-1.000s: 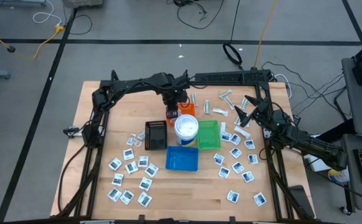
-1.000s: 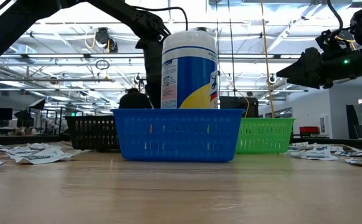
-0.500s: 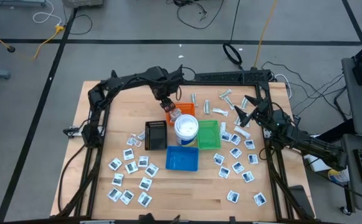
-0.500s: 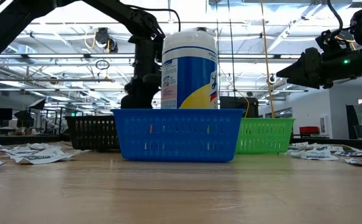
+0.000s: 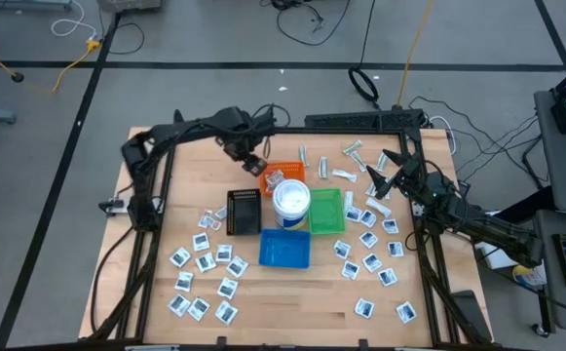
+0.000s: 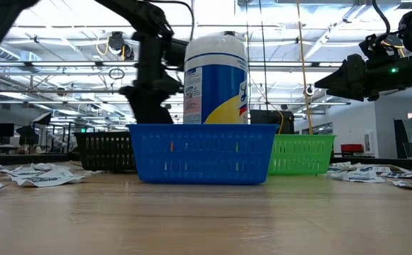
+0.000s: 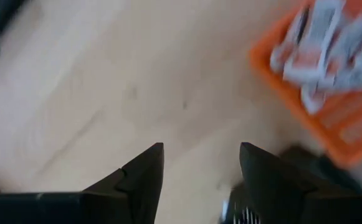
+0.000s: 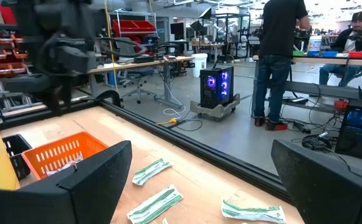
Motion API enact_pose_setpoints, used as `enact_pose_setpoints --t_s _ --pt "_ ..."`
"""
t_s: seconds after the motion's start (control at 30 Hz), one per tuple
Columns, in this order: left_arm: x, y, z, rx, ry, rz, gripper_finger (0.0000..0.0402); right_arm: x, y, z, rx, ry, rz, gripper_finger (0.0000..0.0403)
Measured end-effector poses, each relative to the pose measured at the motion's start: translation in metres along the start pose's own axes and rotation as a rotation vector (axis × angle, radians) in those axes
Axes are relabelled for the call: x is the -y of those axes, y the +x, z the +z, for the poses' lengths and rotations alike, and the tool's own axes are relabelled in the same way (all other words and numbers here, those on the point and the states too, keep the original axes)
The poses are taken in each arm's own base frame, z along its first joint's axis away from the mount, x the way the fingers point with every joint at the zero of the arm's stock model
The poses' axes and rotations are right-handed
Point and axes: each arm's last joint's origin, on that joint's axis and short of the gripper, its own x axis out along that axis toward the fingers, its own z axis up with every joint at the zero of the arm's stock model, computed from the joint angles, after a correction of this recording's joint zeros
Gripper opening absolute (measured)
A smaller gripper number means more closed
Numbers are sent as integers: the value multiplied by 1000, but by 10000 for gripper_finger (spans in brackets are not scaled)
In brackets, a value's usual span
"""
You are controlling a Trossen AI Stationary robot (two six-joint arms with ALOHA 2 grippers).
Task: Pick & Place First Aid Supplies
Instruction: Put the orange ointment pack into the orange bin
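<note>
First aid packets, small white squares with dark print, lie scattered on the table's left (image 5: 205, 261) and right (image 5: 370, 244). Pale wrapped strips (image 5: 353, 154) lie near the far edge. A few packets (image 7: 330, 43) lie in the orange tray (image 5: 292, 170). My left gripper (image 7: 199, 149) points down over bare wood just left of that tray (image 5: 252, 163), open and empty. At the table's right, my right gripper (image 8: 200, 149) hovers level above the packets (image 5: 372, 178), open wide and empty.
A white tub with a blue band (image 5: 290, 201) stands in the middle, between the black tray (image 5: 245, 212), the green tray (image 5: 325, 211) and the blue tray (image 5: 284, 248). Bare wood lies along the near edge (image 5: 292, 302). People stand in the room beyond the table (image 8: 280, 56).
My left gripper has moved from above the orange tray toward the table's left edge, rising a little and rolling about its downward axis. White packets now show in the tray where it stood. My right arm has kept still.
</note>
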Motion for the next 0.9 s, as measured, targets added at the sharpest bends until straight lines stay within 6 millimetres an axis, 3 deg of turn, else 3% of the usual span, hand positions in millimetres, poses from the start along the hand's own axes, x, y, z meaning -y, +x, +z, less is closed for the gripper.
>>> enact_pose_setpoints --t_s 0.53,0.73,0.9 --pt "-11 20 -127 -145 3 -55 280 0 0 0 0 0 0 380" --pt "-14 27 -156 -180 -25 -72 297 0 0 0 0 0 0 380" --pt "-13 32 -164 -191 -28 -72 296 0 0 0 0 0 0 380"
